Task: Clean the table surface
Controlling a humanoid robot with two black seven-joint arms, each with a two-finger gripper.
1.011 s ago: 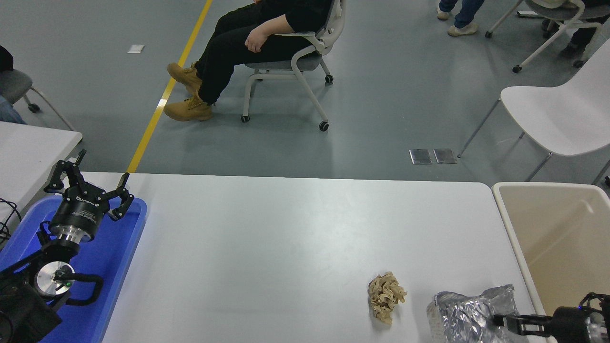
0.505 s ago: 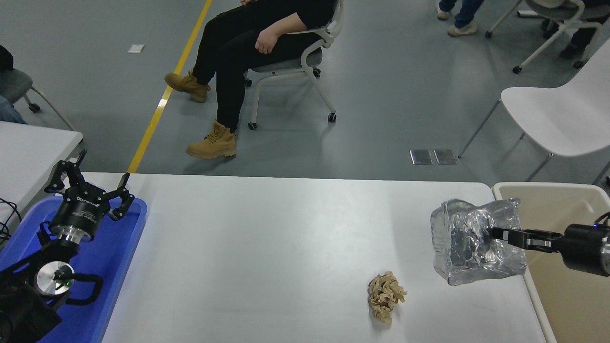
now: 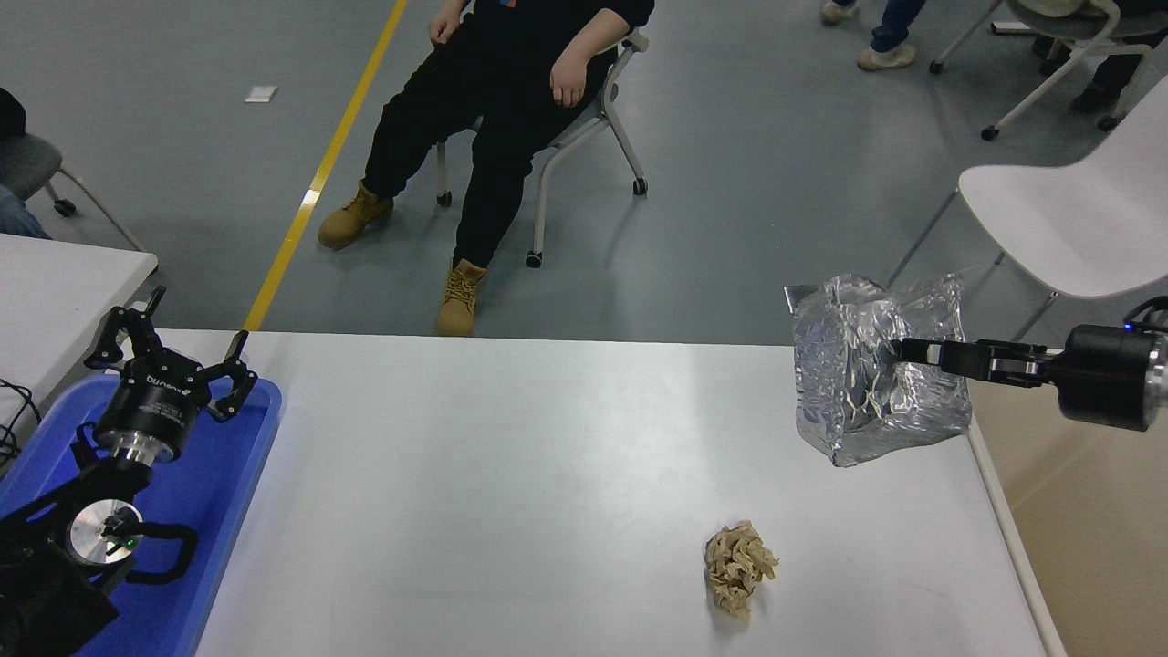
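The table surface is a wide matte white top filling the lower half of the head view. A crumpled brown paper ball lies on it near the front right. My right gripper comes in from the right edge and is shut on a crinkled silver foil bag, which hangs in the air above the table's far right corner. My left gripper stays parked at the lower left, open, above a blue tray.
A beige bin stands against the table's right edge. A person sits on a wheeled chair beyond the far side. A white chair is at the upper right, and a smaller white tabletop at the left.
My right gripper has lifted the silver foil bag from the front right of the table up and toward the far right corner. The seated person has turned and shifted their legs.
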